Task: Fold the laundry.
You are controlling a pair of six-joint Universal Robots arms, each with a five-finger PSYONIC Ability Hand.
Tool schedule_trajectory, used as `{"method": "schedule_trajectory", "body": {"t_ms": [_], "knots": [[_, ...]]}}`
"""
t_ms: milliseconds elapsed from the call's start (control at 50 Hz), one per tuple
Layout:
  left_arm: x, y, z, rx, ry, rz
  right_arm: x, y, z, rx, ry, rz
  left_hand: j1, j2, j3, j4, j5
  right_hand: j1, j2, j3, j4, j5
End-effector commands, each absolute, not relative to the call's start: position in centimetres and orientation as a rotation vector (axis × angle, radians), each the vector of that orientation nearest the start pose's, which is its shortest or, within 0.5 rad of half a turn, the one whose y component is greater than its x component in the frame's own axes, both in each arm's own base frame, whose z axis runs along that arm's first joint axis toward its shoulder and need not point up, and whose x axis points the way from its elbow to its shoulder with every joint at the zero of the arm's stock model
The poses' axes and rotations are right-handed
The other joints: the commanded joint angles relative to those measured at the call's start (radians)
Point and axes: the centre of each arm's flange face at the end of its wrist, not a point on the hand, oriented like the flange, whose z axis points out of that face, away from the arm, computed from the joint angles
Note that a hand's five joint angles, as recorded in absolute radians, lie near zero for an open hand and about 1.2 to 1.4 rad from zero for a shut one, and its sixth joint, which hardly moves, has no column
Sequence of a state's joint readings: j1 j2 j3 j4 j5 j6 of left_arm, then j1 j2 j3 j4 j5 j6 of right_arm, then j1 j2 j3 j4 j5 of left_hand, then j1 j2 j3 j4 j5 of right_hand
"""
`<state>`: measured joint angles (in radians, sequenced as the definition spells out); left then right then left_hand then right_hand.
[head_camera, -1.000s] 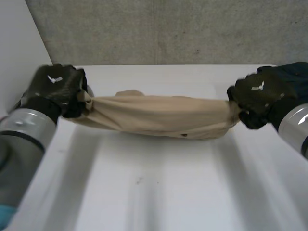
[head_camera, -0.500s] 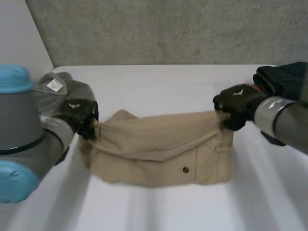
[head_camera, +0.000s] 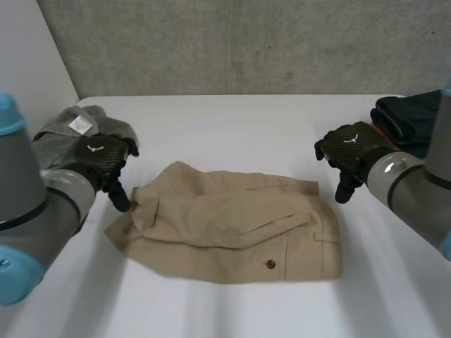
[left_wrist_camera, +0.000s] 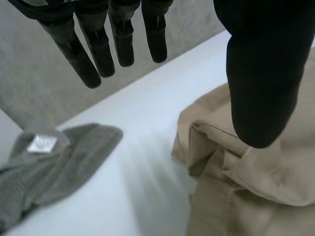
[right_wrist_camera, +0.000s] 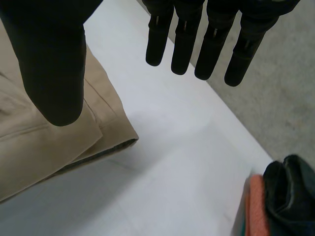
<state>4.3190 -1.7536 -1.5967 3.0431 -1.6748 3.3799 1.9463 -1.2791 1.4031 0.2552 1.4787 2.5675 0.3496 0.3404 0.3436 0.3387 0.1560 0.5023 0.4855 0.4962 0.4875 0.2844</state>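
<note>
Tan garment (head_camera: 232, 225) lies rumpled at the middle of the white table (head_camera: 232, 120). Its long side runs from 9 o'clock to 3 o'clock, and a small dark button (head_camera: 270, 265) shows near its 5 o'clock corner.

I read the left hand (head_camera: 106, 158) at the garment's 10 o'clock corner, just beside the cloth edge. Its fingers (left_wrist_camera: 103, 49) are straight and spread apart from the thumb (left_wrist_camera: 261, 73), with nothing held between them. In the left wrist view the thumb hangs over the rumpled tan corner; I cannot tell whether it touches.

I read the right hand (head_camera: 349, 151) at the garment's 2 o'clock corner, near the cloth but apart from it. Its fingers (right_wrist_camera: 187, 39) are straight and well apart from its thumb (right_wrist_camera: 54, 64), and it holds nothing.

A grey cloth (head_camera: 77, 127) with a white label (head_camera: 80, 124) lies at the table's 10 o'clock, behind the left hand. A dark folded stack (head_camera: 409, 120) sits at 2 o'clock, beside the right arm, with an orange layer (right_wrist_camera: 256, 206) at its edge.
</note>
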Motion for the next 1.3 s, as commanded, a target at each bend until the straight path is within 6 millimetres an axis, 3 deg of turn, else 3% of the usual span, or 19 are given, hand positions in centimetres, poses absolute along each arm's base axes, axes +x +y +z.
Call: {"method": "schedule_trajectory", "body": {"t_ms": [20,200,360,440,480,520,580,600,660,680,720,760,820,840,920,960,1060,1140,1300], "knots": [[-23.0,-23.2,22.7,1.009,2.314,-1.876,24.9,-24.2,24.1,-1.424,2.207,-1.676,-0.025,-0.015,-0.019,-0.014,-0.006,0.007,0.024,0.013,0.022,0.05],[-23.8,-22.2,18.6,1.306,2.243,-1.754,25.4,-24.0,20.9,-1.405,2.257,-1.527,0.008,0.017,0.014,0.019,0.027,-0.037,-0.02,-0.031,-0.022,0.006],[-24.7,-24.0,15.9,1.355,2.127,-1.749,26.5,-24.9,17.8,-1.376,2.284,-1.492,0.101,0.111,0.107,0.112,0.12,0.007,0.024,0.013,0.022,0.05],[-25.3,-24.9,15.0,1.367,2.105,-1.756,27.0,-25.8,17.0,-1.364,2.295,-1.53,0.427,0.436,0.433,0.437,0.446,0.32,0.337,0.326,0.335,0.364],[-25.8,-25.9,15.0,1.355,2.086,-1.78,27.2,-26.6,16.8,-1.35,2.293,-1.574,0.898,0.907,0.904,0.909,0.917,0.675,0.692,0.681,0.69,0.718],[-26.1,-26.7,15.2,1.338,2.072,-1.804,27.5,-27.2,17.0,-1.336,2.279,-1.611,1.047,1.056,1.053,1.057,1.066,0.894,0.91,0.9,0.908,0.937],[-26.6,-29.2,17.1,1.223,2.03,-1.897,28.4,-29.0,18.0,-1.31,2.209,-1.737,1.047,1.056,1.053,1.058,1.066,0.894,0.911,0.9,0.909,0.937],[-26.8,-30.8,18.8,1.126,1.999,-1.97,28.7,-29.5,18.4,-1.302,2.187,-1.781,1.047,1.056,1.053,1.058,1.066,0.894,0.911,0.9,0.909,0.937],[-26.8,-33.6,22.7,0.917,1.931,-2.125,30.1,-32.1,21.7,-1.242,2.045,-2.015,1.047,1.056,1.053,1.058,1.066,0.894,0.911,0.9,0.909,0.937],[-26.8,-35.2,25.9,0.785,1.868,-2.243,30.7,-33.4,23.9,-1.19,1.97,-2.15,1.047,1.056,1.053,1.058,1.066,0.894,0.911,0.9,0.909,0.937],[-26.9,-36.2,29.1,0.668,1.807,-2.359,31.1,-34.5,26.6,-1.119,1.888,-2.289,1.047,1.056,1.053,1.058,1.066,0.894,0.911,0.9,0.909,0.937],[-26.9,-37.0,34.0,0.527,1.703,-2.542,31.4,-35.7,30.8,-0.969,1.748,-2.496,1.047,1.056,1.053,1.058,1.066,0.894,0.911,0.9,0.909,0.937],[-26.6,-37.1,38.1,0.395,1.606,-2.696,31.3,-36.5,35.4,-0.778,1.54,-2.702,1.047,1.056,1.053,1.058,1.066,0.894,0.911,0.9,0.909,0.937],[-26.3,-36.8,40.8,0.306,1.528,-2.796,31.2,-36.5,37.9,-0.665,1.406,-2.795,1.047,1.056,1.053,1.058,1.066,0.894,0.911,0.9,0.909,0.937],[-25.7,-35.7,44.4,0.168,1.404,-2.944,30.9,-35.6,42.3,-0.48,1.105,-2.917,1.047,1.056,1.053,1.058,1.066,0.894,0.911,0.9,0.909,0.937],[-25.6,-35.4,44.8,0.157,1.388,-2.961,30.9,-35.3,42.9,-0.476,1.068,-2.923,1.047,1.056,1.053,1.058,1.066,0.894,0.911,0.9,0.909,0.937],[-25.3,-35.4,42.8,0.163,1.462,-2.908,31.1,-35.1,41.1,-0.579,1.175,-2.849,1.047,1.056,1.053,1.058,1.066,0.894,0.911,0.9,0.909,0.937],[-25.2,-35.2,38.5,0.214,1.639,-2.795,30.6,-35.5,37.7,-0.673,1.384,-2.736,1.047,1.056,1.053,1.058,1.066,0.894,0.911,0.9,0.909,0.937],[-25.9,-33.1,25.3,0.404,2.091,-2.446,29.8,-33.9,25.2,-0.953,1.907,-2.253,1.047,1.056,1.053,1.058,1.066,0.894,0.911,0.9,0.909,0.937]]}}
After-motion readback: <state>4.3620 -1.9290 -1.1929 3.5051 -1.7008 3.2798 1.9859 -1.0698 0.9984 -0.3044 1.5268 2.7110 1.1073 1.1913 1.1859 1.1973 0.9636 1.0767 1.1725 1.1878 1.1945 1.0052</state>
